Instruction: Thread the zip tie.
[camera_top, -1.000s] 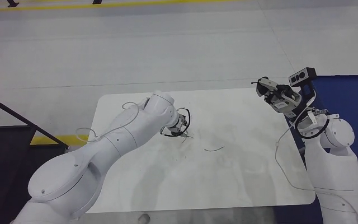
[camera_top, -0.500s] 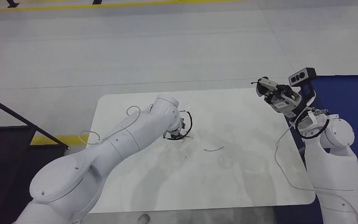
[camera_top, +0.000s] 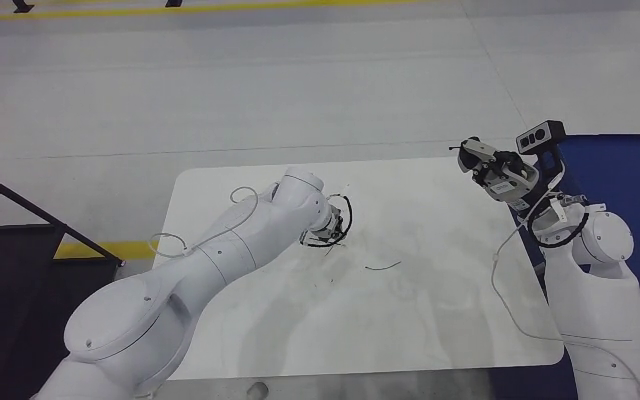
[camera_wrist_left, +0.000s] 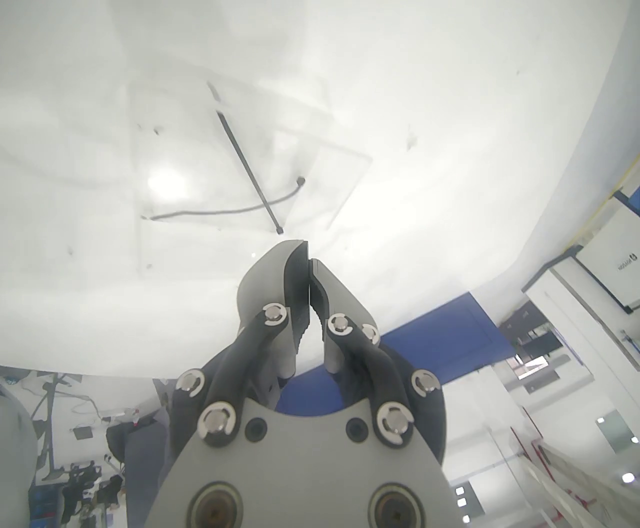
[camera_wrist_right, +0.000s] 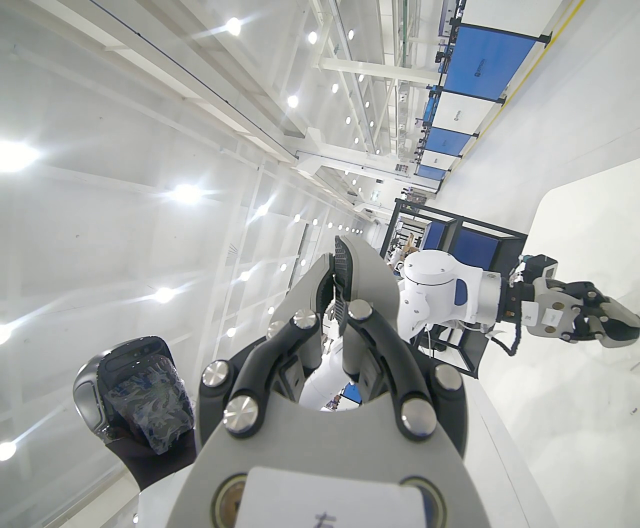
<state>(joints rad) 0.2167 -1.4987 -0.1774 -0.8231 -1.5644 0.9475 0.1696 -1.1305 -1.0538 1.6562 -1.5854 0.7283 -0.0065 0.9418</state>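
Zip tie (camera_top: 382, 266) on white table (camera_top: 450, 320), left tool (camera_top: 332, 236) near, right tool (camera_top: 466, 150) well apart

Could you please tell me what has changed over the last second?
The left arm slid a little across the table toward the zip tie, with the left gripper shut and empty. The zip tie lay where it was, and the right gripper stayed raised at the table's edge, shut.
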